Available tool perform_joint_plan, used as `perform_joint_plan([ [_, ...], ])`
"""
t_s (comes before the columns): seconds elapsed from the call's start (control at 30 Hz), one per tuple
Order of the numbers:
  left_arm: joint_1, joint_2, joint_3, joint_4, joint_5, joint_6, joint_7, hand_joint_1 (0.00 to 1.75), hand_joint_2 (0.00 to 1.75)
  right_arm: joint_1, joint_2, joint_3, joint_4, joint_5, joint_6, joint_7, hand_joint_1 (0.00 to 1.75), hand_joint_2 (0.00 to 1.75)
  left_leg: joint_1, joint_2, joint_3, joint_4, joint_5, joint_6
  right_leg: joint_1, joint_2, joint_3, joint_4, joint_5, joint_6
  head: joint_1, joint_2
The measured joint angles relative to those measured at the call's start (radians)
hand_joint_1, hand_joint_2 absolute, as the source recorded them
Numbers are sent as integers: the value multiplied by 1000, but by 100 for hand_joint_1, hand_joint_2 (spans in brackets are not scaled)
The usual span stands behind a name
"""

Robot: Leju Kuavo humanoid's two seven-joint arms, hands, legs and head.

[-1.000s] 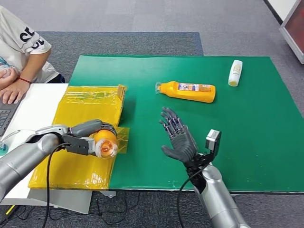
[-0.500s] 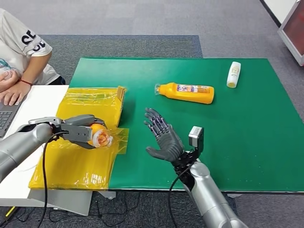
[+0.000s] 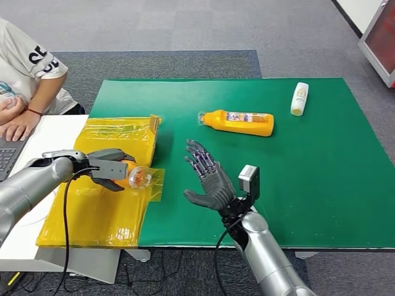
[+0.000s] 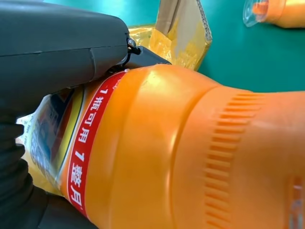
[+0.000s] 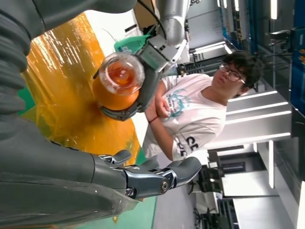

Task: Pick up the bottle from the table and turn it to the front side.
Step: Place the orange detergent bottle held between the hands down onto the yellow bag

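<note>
Grey carpet runs all round, and across the middle stretches the green surface [image 3: 298,185], with a white desk [image 3: 51,132] butting up on its left side. Over that join lies a big flat piece of cardboard wrapped in yellow tape, crinkled and glossy, part on the white, part on the green. Up in the far left corner sits a person [image 3: 28,68] in a white printed T-shirt, hands resting by a laptop [image 3: 7,160] at the edge of the desk; the right wrist view catches the same person [image 5: 194,119] behind the cardboard.

Now the arms. Left arm comes in low from the left, and the left hand [image 3: 109,169] holds the orange bottle [image 3: 133,177] just above the yellow cardboard, fingers wrapped round the body, clear cap pointing towards the middle of the green surface. Close up in the left wrist view, the bottle [image 4: 187,152] is huge and orange, a red band with white characters round it, the thick grey thumb [image 4: 61,47] pressed along its side. From the right wrist view the bottle [image 5: 118,81] shows cap-on, cradled in those dark fingers.

Right hand [image 3: 210,182] hovers over the green surface near its front edge, palm open, fingers spread wide, holding nothing.

Further back, a second orange bottle [image 3: 240,123] lies flat on its side on the green, cap to the left. Smallest of all, a white bottle [image 3: 299,98] lies near the far right corner.
</note>
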Motion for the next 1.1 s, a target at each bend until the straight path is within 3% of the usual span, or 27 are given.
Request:
perform_joint_plan([
  [0.27,-17,-42,-5,61,-2,-5,34,175,175,60,0,-4,-101,15,-7,6,0,175,0,1,5,-5,2,-3,0,2,0,0,0,-4,0,0],
  [0.3,-18,-52,-5,70,-3,-3,42,148,175,69,0,-4,-114,19,-10,9,0,175,0,1,5,-5,2,-3,0,2,0,0,0,-4,0,0],
  [0.4,-19,-82,-5,98,-9,14,61,17,175,91,0,-5,-143,27,-19,16,0,175,0,1,5,-6,2,-3,0,2,0,0,-1,-4,0,0],
  [0.43,-17,-92,-5,107,-12,24,66,0,175,97,0,-5,-150,28,-23,19,0,175,0,1,5,-6,2,-3,0,2,0,0,-1,-4,0,0],
  [0.63,27,-139,-13,159,-24,63,97,0,175,123,-4,-7,-170,39,-38,27,0,175,0,1,-2,-5,10,-8,0,3,-8,0,1,-4,0,0],
  [0.87,34,-163,-14,186,-26,87,92,0,175,135,-7,-10,-182,46,-41,32,0,175,-1,0,-5,-5,8,-4,-1,1,-9,-1,-2,0,0,0],
  [1.0,44,-169,-13,188,-40,126,66,0,0,140,-12,-10,-185,61,-47,37,0,175,-2,0,-6,-5,7,-4,-2,1,-9,-1,-3,1,0,0],
  [1.1,60,-171,-6,187,-53,179,45,0,0,147,-17,-11,-185,71,-57,35,0,175,-2,0,-6,-5,6,-3,-2,1,-9,-1,-4,1,0,0],
])
